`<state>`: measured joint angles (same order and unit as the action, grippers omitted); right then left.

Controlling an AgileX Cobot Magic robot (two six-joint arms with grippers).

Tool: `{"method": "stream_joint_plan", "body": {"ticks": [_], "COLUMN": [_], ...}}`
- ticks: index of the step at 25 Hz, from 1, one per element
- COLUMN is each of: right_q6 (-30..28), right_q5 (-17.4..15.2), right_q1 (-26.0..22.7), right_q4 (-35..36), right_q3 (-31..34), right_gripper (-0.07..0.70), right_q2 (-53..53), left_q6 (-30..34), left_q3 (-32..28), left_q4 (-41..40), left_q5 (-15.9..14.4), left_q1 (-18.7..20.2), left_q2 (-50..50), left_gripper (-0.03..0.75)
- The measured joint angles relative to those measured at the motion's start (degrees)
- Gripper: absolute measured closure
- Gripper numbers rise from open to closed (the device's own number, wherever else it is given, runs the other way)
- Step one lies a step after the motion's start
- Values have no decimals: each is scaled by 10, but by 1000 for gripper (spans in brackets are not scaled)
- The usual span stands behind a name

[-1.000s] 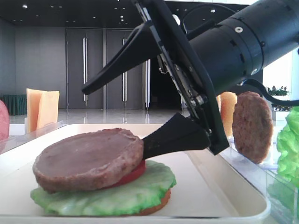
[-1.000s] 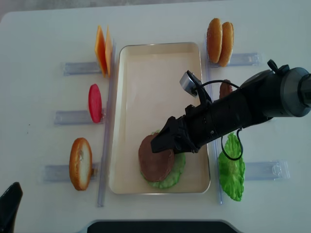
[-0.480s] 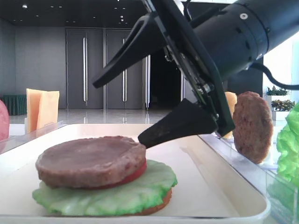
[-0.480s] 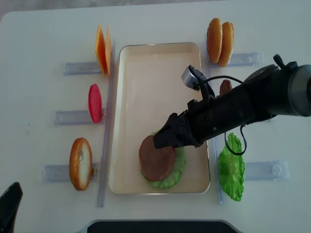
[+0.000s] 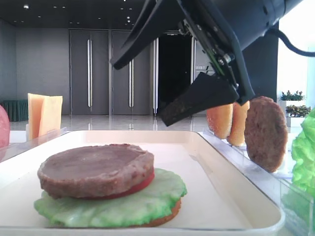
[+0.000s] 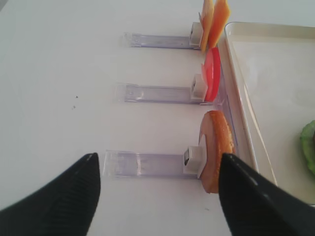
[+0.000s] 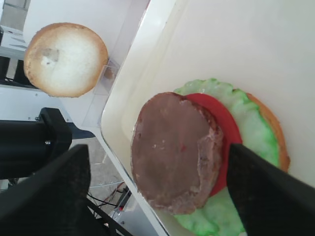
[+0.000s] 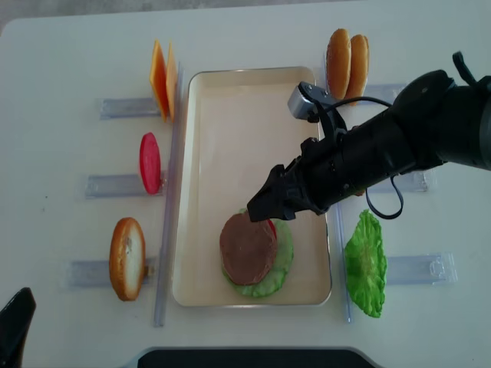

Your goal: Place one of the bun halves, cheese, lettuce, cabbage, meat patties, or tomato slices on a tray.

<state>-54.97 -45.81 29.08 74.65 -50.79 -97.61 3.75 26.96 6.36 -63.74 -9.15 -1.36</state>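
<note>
We see the right hand (image 8: pixel 268 201), jaws spread and empty, lifted off toward two o'clock, leaving the thick greyish-brown meat patty (image 8: pixel 248 248) stacked on the cream-white plastic tray (image 8: pixel 230 92), so this placement looks finished.

The meat patty (image 8: pixel 248 249) is showing greyish brown with a pinkish tint and a grainy surface. The tomato slice (image 7: pixel 220 137) under it is showing smooth red, the lettuce leaf (image 5: pixel 147 199) bright green, and the bun half (image 7: pixel 273 137) at the base golden orange. The tray (image 8: pixel 238 115) is showing plain cream white. The cheese slices (image 8: pixel 161 79) are showing pale yellow-orange. The right gripper (image 8: pixel 265 205) is showing matte black.
</note>
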Motion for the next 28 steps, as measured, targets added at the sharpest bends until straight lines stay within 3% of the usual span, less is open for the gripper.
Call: {"method": "stream_joint_plan", "body": {"ticks": [7, 14, 20, 23, 28], "right_q6": [171, 371, 533, 563, 576], "right_q5": [-6, -46, -106, -142, -174], "right_q1": [0, 0, 0, 0, -27], "right_q4": [-209, -455, -666, -719, -723], "right_q3": [-90, -200, -320, -367, -385], "right_gripper": [90, 90, 90, 90, 90], "right_q2": [28, 32, 32, 32, 32], "left_q6": [0, 0, 0, 0, 0], "left_q3": [0, 0, 0, 0, 0], "left_q4": [0, 0, 0, 0, 0], "left_q5": [0, 0, 0, 0, 0], "left_q1": [0, 0, 0, 0, 0], "left_q2": [0, 0, 0, 0, 0], "left_gripper": [142, 142, 142, 142, 142]}}
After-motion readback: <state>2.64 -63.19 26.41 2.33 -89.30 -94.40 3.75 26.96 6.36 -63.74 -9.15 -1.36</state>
